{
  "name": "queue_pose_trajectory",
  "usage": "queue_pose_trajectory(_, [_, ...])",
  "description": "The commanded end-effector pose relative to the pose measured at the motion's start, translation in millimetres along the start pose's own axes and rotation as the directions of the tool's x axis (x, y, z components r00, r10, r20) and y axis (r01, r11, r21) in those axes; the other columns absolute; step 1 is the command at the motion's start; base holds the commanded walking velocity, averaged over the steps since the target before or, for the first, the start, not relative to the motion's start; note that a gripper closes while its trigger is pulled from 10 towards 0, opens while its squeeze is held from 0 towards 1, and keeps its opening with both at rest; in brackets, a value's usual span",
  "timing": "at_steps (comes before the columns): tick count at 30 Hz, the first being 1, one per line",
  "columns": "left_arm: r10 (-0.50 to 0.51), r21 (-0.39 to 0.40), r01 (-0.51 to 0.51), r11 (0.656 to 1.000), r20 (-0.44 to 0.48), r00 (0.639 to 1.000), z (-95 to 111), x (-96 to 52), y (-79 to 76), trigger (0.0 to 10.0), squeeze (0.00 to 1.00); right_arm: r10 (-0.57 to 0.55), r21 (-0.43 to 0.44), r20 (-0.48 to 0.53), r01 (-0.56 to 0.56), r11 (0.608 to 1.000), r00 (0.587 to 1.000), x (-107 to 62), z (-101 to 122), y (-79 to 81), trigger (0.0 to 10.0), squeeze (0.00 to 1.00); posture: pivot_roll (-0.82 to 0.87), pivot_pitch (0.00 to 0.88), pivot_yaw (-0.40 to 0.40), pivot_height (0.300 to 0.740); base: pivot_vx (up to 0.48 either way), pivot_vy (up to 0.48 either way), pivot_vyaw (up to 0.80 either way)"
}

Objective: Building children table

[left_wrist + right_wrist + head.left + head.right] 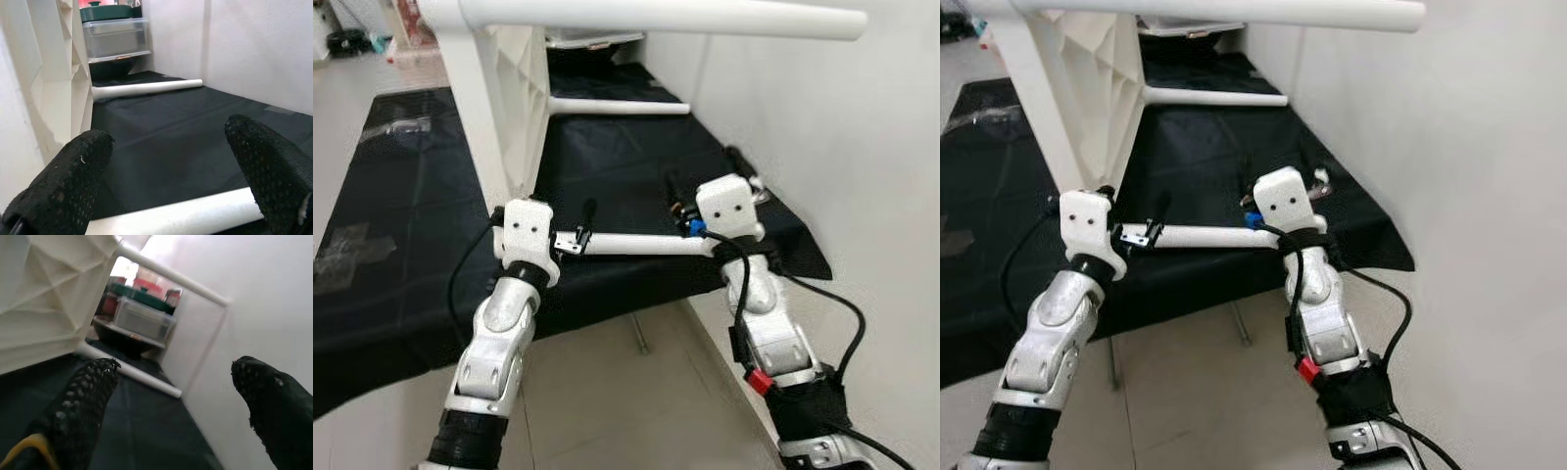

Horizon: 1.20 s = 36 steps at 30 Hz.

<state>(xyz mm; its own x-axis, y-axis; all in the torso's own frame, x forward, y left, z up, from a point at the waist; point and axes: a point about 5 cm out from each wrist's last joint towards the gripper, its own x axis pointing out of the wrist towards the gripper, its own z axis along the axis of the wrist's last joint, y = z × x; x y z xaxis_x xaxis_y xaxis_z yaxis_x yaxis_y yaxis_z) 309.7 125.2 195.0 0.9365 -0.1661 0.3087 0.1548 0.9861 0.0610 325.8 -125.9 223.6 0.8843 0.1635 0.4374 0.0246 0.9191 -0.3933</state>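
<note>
A white plastic children's table (pixel 514 98) stands on its side on a black cloth (pixel 411 196). One of its round legs (pixel 636 15) juts out overhead, and another (pixel 617 106) lies low on the cloth. A white leg tube (pixel 636 245) runs between my two wrists. My left gripper (pixel 543 206) is open beside the tabletop's edge, and the tube (pixel 186 213) crosses low between its fingers (pixel 73 181). My right gripper (pixel 703 168) is open above the cloth near the wall, with nothing between its fingers (pixel 83 401).
A white wall (pixel 822 147) runs close along the right. Clear storage bins (pixel 115 36) stand at the far end of the cloth. Pale tiled floor (pixel 607 392) lies below the cloth's front edge. Crumpled clear plastic (pixel 352 245) lies on the cloth at left.
</note>
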Motion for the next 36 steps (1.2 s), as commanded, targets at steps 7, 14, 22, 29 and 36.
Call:
queue_pose_trajectory(7, [-0.02, -0.005, 0.02, 1.0, -0.034, 0.999, -9.4, -3.9, -2.4, 10.0, 0.0, -0.046, 0.019, 0.0, 0.046, 0.999, 0.999, -3.7, 1.8, 0.2, 10.0, 0.0, 0.03, 0.07, -0.027, 0.74, 0.0, 0.0, 0.0])
queue_pose_trajectory(14, [-0.031, -0.002, 0.031, 1.0, -0.037, 0.999, -7.5, -0.7, -4.3, 10.0, 0.0, -0.028, 0.061, -0.029, 0.03, 0.998, 0.999, -4.0, 0.3, -0.9, 10.0, 0.0, 0.03, 0.08, -0.028, 0.74, 0.108, 0.0, 0.0])
queue_pose_trajectory(22, [-0.028, 0.0, 0.028, 1.0, -0.035, 0.999, -7.5, -0.2, -3.7, 10.0, 0.0, -0.032, 0.057, -0.029, 0.034, 0.998, 0.999, -4.3, 0.9, -0.4, 10.0, 0.0, 0.03, 0.081, -0.029, 0.74, 0.278, 0.0, 0.0])
queue_pose_trajectory(29, [-0.027, 0.019, 0.028, 0.999, -0.029, 0.999, -6.8, 0.7, -3.5, 10.0, 0.0, -0.032, 0.059, -0.026, 0.034, 0.998, 0.999, -3.3, 1.6, -1.2, 10.0, 0.0, 0.03, 0.084, -0.026, 0.74, 0.297, 0.0, 0.0])
queue_pose_trajectory(36, [-0.004, 0.016, 0.004, 1.0, -0.04, 0.999, -7.7, 2.7, -0.4, 10.0, 0.0, -0.037, 0.047, -0.023, 0.038, 0.998, 0.999, -2.6, 2.3, -2.4, 10.0, 0.0, 0.03, 0.085, -0.028, 0.74, 0.076, 0.0, 0.0])
